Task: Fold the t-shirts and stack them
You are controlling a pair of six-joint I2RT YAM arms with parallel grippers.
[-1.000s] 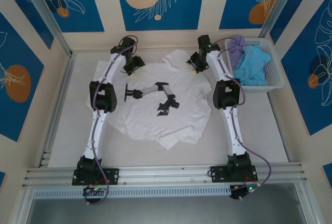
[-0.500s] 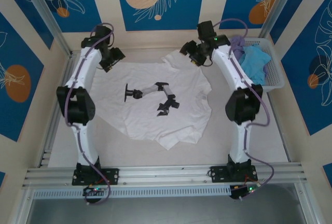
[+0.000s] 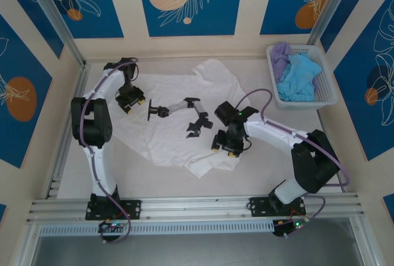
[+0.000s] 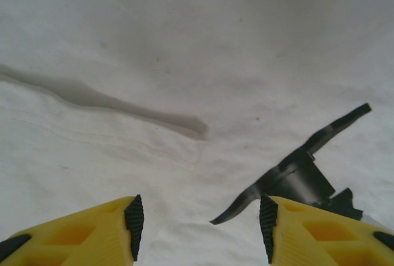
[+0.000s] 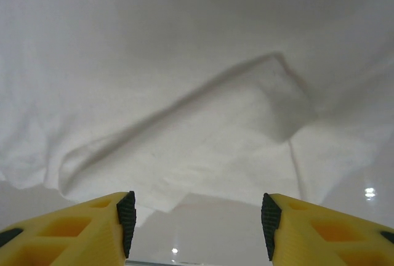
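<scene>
nearest the arms, the right gripper (image 5: 197, 217) hangs low over the near hem of the white t-shirt (image 3: 172, 143). its yellow jaws are apart with nothing between them, and a rumpled, doubled-over flap of hem lies just ahead of them. the likely slip here is pinching only the top layer of that flap, or closing on bare table (image 3: 283, 167) short of the edge, which would drag the fold crooked. farther in, the left gripper (image 4: 200, 217) sits over the shirt's left side, jaws likewise apart and empty, beside the dark print (image 3: 198, 123). uneven lifts by the two arms could bunch the cloth. the shirt lies spread across the middle of the table, wrinkled, its outline ragged. at the far right corner, the basket (image 3: 326, 96) holds the light blue t-shirt (image 3: 298, 78) and the lavender t-shirt (image 3: 281, 52), heaped unfolded.
</scene>
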